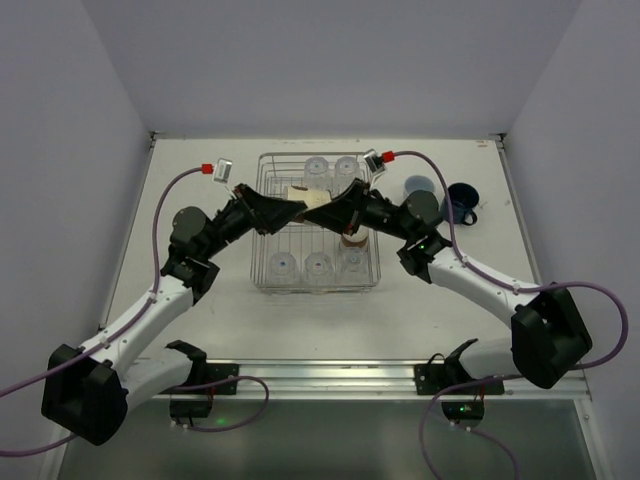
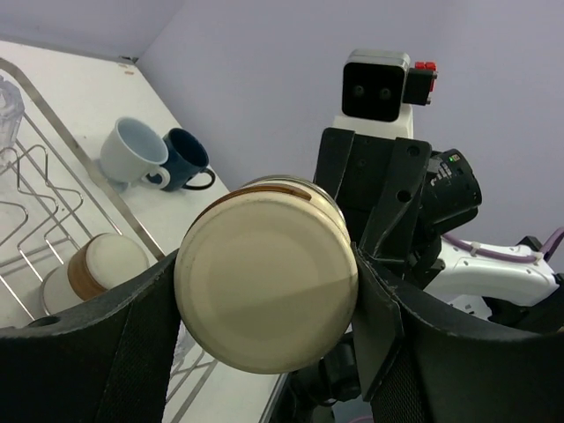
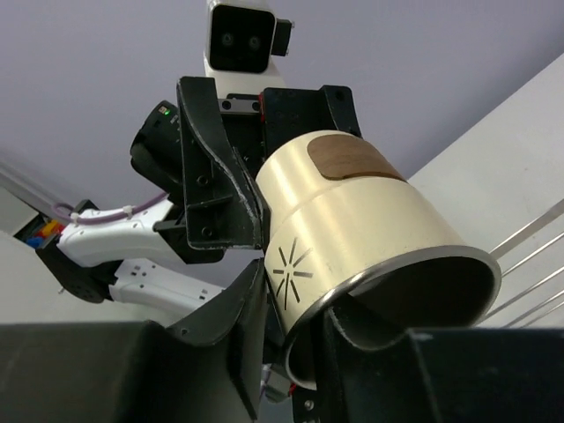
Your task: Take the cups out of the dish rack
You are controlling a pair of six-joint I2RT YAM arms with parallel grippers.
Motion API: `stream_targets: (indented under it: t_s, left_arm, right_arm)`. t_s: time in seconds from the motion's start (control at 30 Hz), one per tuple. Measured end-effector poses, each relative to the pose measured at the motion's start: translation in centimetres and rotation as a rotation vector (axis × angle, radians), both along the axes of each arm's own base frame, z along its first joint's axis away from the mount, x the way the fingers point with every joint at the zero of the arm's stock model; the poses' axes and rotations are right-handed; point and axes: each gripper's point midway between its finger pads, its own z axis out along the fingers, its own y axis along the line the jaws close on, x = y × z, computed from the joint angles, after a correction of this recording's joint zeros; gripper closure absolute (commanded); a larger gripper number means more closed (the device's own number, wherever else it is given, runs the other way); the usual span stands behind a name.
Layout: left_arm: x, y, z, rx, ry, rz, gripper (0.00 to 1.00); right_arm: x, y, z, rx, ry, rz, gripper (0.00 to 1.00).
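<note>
White table between pale lilac walls.

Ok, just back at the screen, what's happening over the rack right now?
Both arms meet above the dish rack with one cream cup between them. The left claw grips its base end, and the right claw looks pinched on its rim, one finger inside, so it reads as a handover. Five clear tumblers and a brown-banded cup are in the rack. A pale blue mug and a dark blue mug sit on the table to its right.
</note>
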Motion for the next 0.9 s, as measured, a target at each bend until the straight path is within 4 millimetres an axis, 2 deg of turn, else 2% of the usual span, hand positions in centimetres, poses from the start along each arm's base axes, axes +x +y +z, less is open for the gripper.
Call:
stream_targets:
  t_s: [0.07,0.1,0.17,0.4,0.57,0.67,0.73,0.83,0.9]
  left_arm:
    - [0.1,0.1,-0.1,0.000,0.004,0.005,0.25]
    - [0.0,0.1,0.0,-0.005,0.007,0.003,0.08]
    - [0.0,0.2,0.0,0.008,0.001,0.010,0.00]
    - [0.2,1.1,2.1,0.118,-0.063,0.084,0.00]
    - [0.3,2.7,4.7,0.238,-0.163,0.171,0.00]
    - [0.7,4.1,4.3,0.346,-0.190,0.243,0.00]
    - [0.9,5.0,2.8,0.426,-0.178,0.278,0.00]
    - [1.3,5.7,0.1,0.529,-0.141,0.284,0.00]
    - [1.5,5.9,-1.7,0.587,-0.118,0.274,0.00]
  right_arm:
    - [-0.1,0.1,0.3,0.013,-0.002,0.006,0.92]
    - [-0.3,0.1,0.6,0.023,-0.007,0.013,0.96]
    - [-0.7,0.1,1.1,0.038,-0.024,0.022,1.00]
    - [-1.1,-0.5,0.0,-0.050,-0.026,-0.020,1.00]
    - [-0.7,-3.2,-1.5,-0.208,-0.039,-0.162,1.00]
    - [1.3,-6.7,-2.7,-0.334,-0.030,-0.318,1.00]
    - [3.3,-9.9,-3.8,-0.410,0.000,-0.444,1.00]
    - [6.4,-16.3,-7.0,-0.567,0.102,-0.676,1.00]
    - [7.5,-20.0,-10.0,-0.700,0.197,-0.797,1.00]
